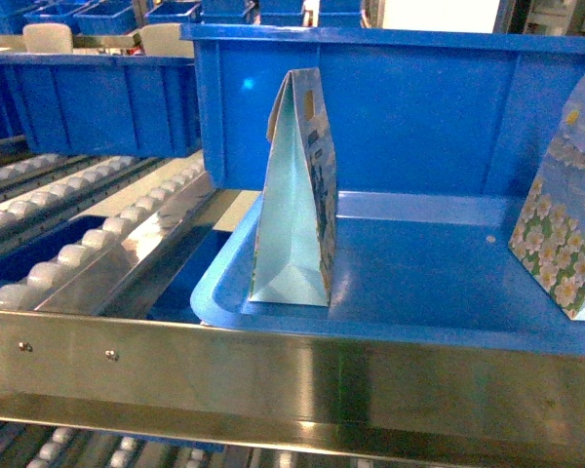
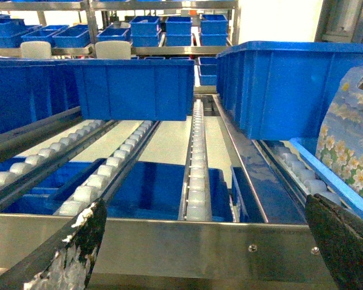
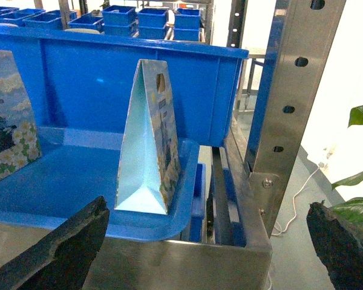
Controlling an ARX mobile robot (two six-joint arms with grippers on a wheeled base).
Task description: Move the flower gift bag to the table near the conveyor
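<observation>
Approach step: both my fingers released, empty. Flower gift bag upright in blue bin. Next: right fingers close around bag top.

No readable text, label, brand, number or sign anywhere in the three views. Only a printed daisy pattern on the flower gift bag, no lettering to make out. Plain pale-blue gusset on the near bag, with small dark printed marks on its patterned face, too blurred to read. Blue bins blank on the sides facing the cameras. Steel rail at the near edge of the conveyor bare except for screws. Perforated steel post on the right unmarked.
</observation>
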